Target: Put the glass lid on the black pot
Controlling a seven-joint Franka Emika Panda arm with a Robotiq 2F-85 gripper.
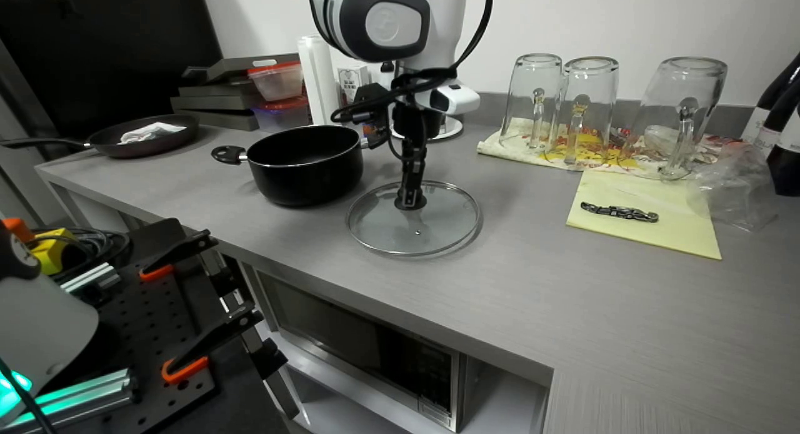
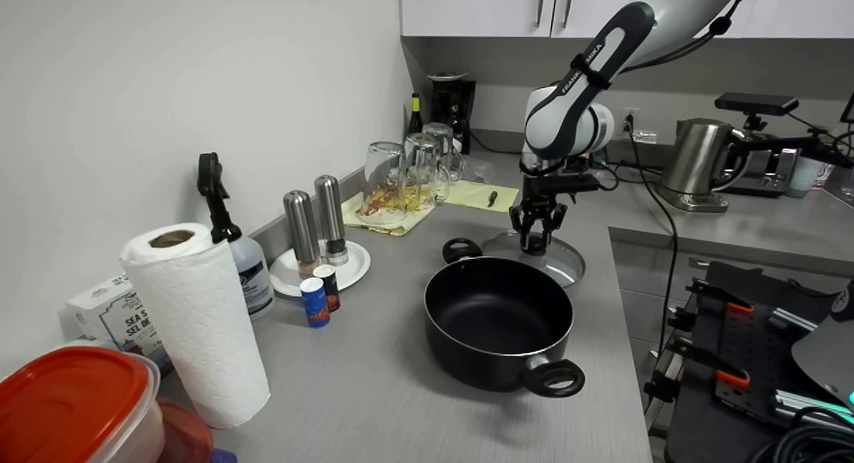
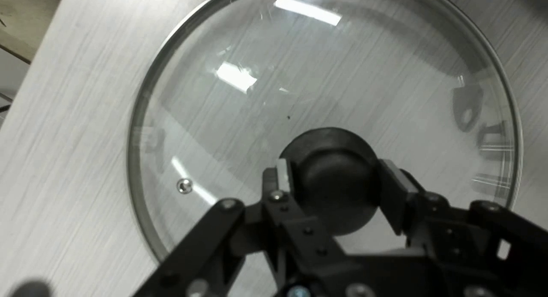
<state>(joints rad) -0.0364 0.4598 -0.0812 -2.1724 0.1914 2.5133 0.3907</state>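
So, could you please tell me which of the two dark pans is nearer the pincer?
The deep pot, beside the lid; the shallow, long-handled skillet sits farther away.

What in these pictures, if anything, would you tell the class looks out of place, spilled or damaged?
A crumpled white cloth or paper lies in the frying pan in an exterior view; odd, since a pan usually holds food. I see no clear spill or damage; the black pot and glass lid look intact.

Grey counter (image 1: pixel 519 284), black pot (image 1: pixel 306 184) upright on it, glass lid (image 1: pixel 434 226) held by its knob in the gripper just beside, paper towel roll (image 2: pixel 200 329), white plate (image 2: pixel 358 261)
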